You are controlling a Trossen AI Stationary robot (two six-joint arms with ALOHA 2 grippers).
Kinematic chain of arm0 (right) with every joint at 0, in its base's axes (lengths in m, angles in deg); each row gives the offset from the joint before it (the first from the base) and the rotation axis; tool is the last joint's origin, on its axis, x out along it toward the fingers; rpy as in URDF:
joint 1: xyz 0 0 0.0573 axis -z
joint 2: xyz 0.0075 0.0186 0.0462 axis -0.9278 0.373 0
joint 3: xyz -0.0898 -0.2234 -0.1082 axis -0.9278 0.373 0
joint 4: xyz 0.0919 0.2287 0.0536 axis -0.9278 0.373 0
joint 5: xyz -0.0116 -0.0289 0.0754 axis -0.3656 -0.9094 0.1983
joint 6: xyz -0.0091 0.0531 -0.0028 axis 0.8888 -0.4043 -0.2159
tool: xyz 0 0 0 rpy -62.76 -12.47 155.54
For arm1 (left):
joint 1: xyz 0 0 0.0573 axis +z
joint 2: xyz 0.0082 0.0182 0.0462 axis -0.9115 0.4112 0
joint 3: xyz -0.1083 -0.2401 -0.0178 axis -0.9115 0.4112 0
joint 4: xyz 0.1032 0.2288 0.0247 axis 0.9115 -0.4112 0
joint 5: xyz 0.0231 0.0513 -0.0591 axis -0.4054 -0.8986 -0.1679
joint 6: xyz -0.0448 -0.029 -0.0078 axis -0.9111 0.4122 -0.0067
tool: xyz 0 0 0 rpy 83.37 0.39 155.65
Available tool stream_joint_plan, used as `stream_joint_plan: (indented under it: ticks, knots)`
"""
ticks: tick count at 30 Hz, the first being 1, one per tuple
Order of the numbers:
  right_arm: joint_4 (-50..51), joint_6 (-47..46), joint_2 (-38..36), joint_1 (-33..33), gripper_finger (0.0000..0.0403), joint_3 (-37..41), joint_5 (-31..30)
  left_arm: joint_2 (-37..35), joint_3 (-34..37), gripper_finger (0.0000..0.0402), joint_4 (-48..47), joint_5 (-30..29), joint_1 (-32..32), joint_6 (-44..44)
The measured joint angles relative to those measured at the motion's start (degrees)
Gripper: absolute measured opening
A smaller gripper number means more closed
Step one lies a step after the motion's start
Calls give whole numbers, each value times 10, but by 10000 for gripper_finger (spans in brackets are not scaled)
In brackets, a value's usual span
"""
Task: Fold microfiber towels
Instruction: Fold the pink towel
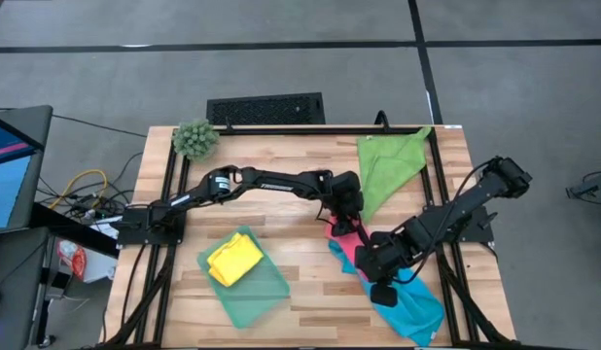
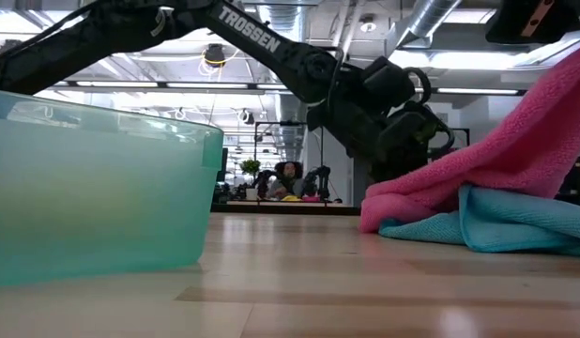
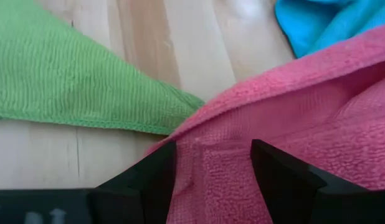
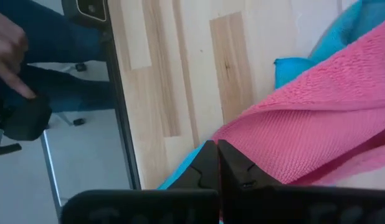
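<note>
The pink towel [image 1: 343,243] lies on the blue towel [image 1: 409,303] at the table's right and rises from it toward my right gripper [image 1: 365,256], which is shut on it. My left gripper [image 3: 214,169] is open. Its fingers stand on either side of the pink towel's low far end [image 3: 211,155], pointing slantwise down. The green towel [image 1: 391,163] lies flat at the far right, with one corner [image 3: 180,106] next to the pink one. The yellow towel [image 1: 234,261] rests folded in the teal tray [image 1: 266,297]. My left gripper has the pink towel's edge [image 3: 199,144] between its open fingers [image 3: 156,177]; I cannot tell whether they touch it. My right gripper is shut on the pink towel's raised end [image 2: 573,70], coming from above; its own fingers [image 4: 212,163] hide the place of contact. The cloth slopes down from there, its lower end [image 2: 403,208] on the table and the blue towel.
A spiky green plant ball [image 1: 195,139] sits at the far left corner. The tray wall [image 2: 93,188] stands at the near left. Bare wood [image 1: 281,209] lies between the tray and the towels. A person's hand [image 4: 9,53] shows beyond the table's edge.
</note>
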Motion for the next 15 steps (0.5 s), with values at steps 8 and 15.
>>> stream_joint_plan:
  ticks: [8,15]
  knots:
    - [3,-5,0,0,15,0,-14,0,0,180,-8,20,-1,-2]
    - [3,-5,0,0,14,0,-15,0,0,128,-8,14,-1,-3]
